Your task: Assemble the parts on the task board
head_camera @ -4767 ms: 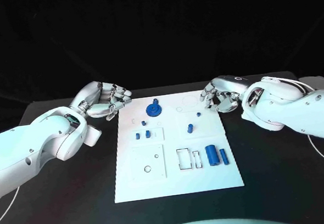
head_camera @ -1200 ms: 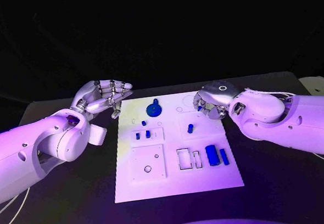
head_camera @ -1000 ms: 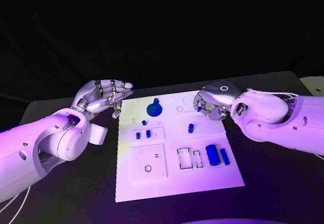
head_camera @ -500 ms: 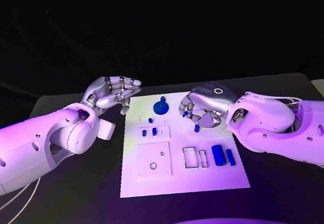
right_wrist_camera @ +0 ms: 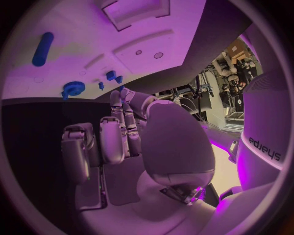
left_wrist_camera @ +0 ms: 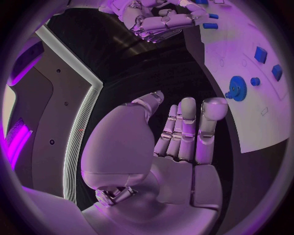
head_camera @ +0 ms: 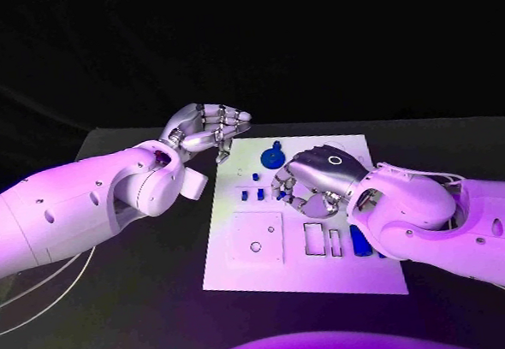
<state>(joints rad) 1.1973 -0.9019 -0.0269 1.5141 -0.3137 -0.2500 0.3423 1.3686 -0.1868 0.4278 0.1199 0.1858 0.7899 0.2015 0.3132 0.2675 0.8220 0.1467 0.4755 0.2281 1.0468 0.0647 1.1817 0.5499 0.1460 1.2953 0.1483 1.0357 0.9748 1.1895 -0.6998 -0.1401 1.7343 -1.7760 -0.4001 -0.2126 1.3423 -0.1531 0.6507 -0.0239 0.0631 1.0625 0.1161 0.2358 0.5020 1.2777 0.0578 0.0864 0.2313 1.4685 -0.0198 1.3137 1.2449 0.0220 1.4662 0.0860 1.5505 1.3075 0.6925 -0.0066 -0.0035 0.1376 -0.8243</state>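
The white task board (head_camera: 247,274) lies tilted on the black table. A blue gear (head_camera: 275,156) stands near its far edge, with two small blue pegs (head_camera: 252,195) a little nearer. My right hand (head_camera: 310,185) hovers over the board's middle, fingers curled in with a small blue peg between them, hiding the parts beneath it. A blue cylinder (head_camera: 361,243) shows at the right forearm's edge. My left hand (head_camera: 210,128) hangs off the board's far left corner, fingers curled and holding nothing. The right wrist view shows the cylinder (right_wrist_camera: 43,49), the gear (right_wrist_camera: 73,89) and the pegs (right_wrist_camera: 111,76) beyond the curled fingers (right_wrist_camera: 116,137).
A square recess (head_camera: 260,238) and two narrow slots (head_camera: 323,239) mark the board's near half. The black table (head_camera: 120,311) spreads to the left and front of the board. In the left wrist view the gear (left_wrist_camera: 237,89) sits past my left hand (left_wrist_camera: 178,142).
The camera has shifted. My right hand has moved from the board's far right edge in over its middle. My left hand stays by the far left corner.
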